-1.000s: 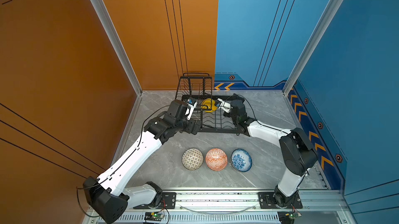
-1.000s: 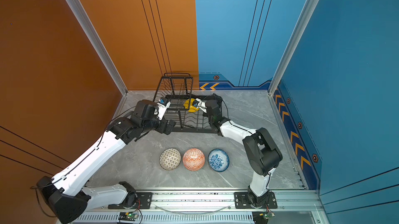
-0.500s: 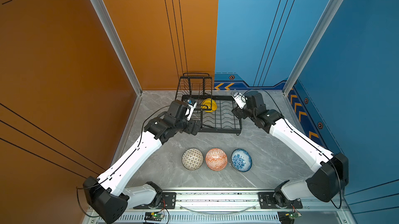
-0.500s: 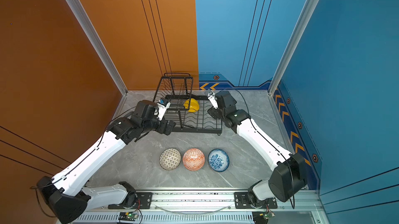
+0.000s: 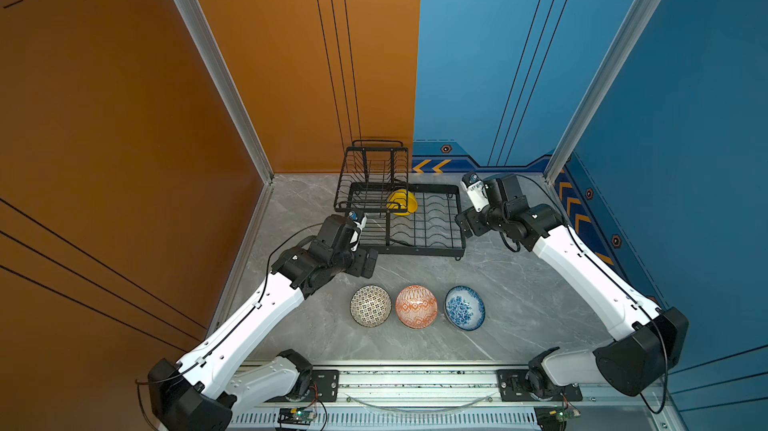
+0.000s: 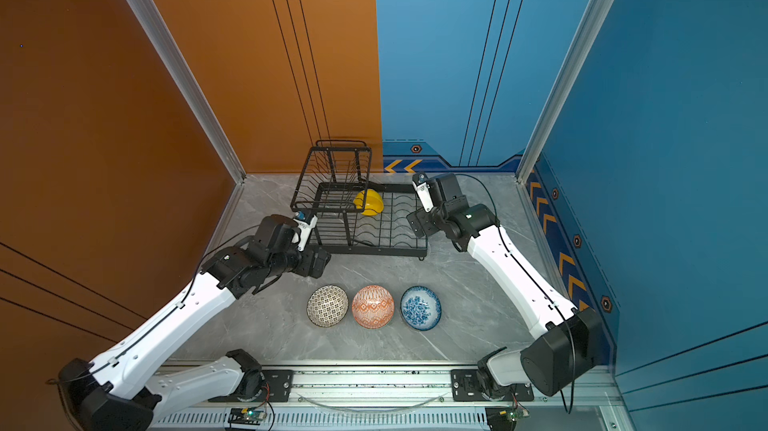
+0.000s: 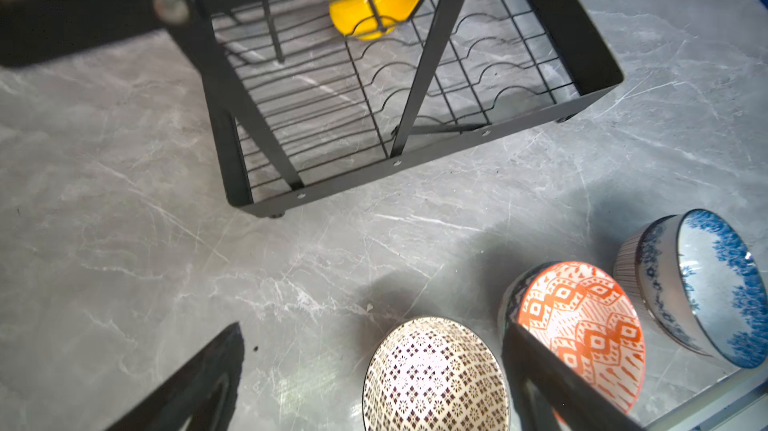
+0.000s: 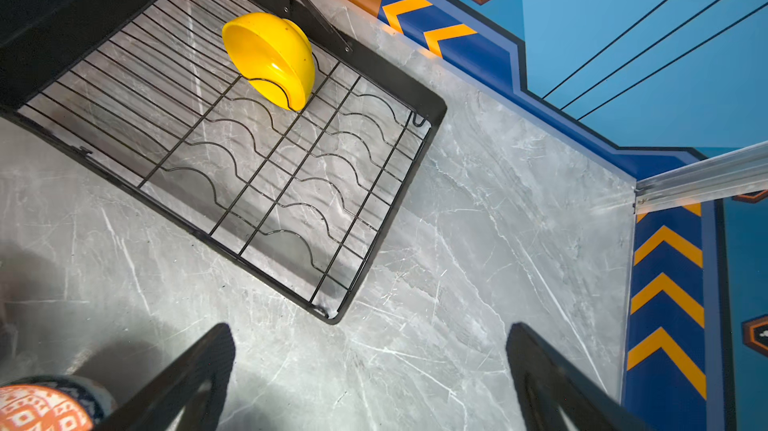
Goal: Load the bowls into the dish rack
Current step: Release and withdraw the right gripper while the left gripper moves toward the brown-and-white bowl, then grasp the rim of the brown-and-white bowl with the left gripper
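Observation:
The black wire dish rack [image 5: 415,247] stands at the back of the floor in both top views. A yellow bowl [image 5: 402,202] leans on its side in the rack's low tray, also in the right wrist view [image 8: 270,59]. In front of the rack three bowls sit in a row: dark-white patterned [image 5: 370,305], orange-white [image 5: 416,306], blue-white [image 5: 464,308]. My left gripper [image 7: 374,327] is open and empty near the rack's front left corner, above the floor beside the dark-white bowl [image 7: 436,375]. My right gripper [image 8: 371,325] is open and empty over bare floor just right of the rack.
Orange and blue walls close in the back and both sides. A raised basket tier [image 5: 374,175] tops the rack's left end. A metal rail [image 5: 415,383] runs along the front edge. Grey marble floor [image 5: 519,304] lies right of the bowls.
My right gripper has pulled back from the yellow bowl in the rack and swung out to the rack's right side. The yellow bowl stays in the tray. The left arm has moved down and toward the front.

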{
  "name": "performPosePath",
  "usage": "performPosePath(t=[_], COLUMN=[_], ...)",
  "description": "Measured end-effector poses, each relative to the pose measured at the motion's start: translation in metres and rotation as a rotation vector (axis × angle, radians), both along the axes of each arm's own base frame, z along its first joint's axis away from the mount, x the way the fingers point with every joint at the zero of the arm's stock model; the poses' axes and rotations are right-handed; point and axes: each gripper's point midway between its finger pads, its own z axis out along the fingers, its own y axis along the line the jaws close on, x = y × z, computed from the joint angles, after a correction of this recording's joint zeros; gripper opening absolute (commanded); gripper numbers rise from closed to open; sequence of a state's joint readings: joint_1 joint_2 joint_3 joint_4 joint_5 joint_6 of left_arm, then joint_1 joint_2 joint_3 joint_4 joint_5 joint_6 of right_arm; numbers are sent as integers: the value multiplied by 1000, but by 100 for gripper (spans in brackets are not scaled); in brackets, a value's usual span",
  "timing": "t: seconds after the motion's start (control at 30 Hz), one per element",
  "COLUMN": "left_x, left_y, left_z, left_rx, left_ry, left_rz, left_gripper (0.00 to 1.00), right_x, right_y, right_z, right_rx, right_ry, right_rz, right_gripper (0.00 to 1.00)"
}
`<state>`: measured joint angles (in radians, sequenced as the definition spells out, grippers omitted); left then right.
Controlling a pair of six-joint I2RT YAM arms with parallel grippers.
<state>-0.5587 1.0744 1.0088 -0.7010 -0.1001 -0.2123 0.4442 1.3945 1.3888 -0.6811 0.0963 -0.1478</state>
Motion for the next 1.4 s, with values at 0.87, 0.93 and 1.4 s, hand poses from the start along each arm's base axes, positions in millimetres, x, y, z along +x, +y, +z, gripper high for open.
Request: performPosePath(t=[0.87,0.93,1.4], left_x=[-57,-57,-50], left_y=[10,7,-2], left_z=[-144,-150,-155], left_rx=[-19,-20,-9], left_ry=[420,439,463], left_rz=[190,187,155], left_gripper=[60,52,3], right_x=[3,3,8], right_y=[7,7,-3], right_z=[-23,-23,-23], right_rx=[21,21,39], right_ry=[89,89,93], right_rz=[-2,-3,-24], right_gripper=[100,100,100])
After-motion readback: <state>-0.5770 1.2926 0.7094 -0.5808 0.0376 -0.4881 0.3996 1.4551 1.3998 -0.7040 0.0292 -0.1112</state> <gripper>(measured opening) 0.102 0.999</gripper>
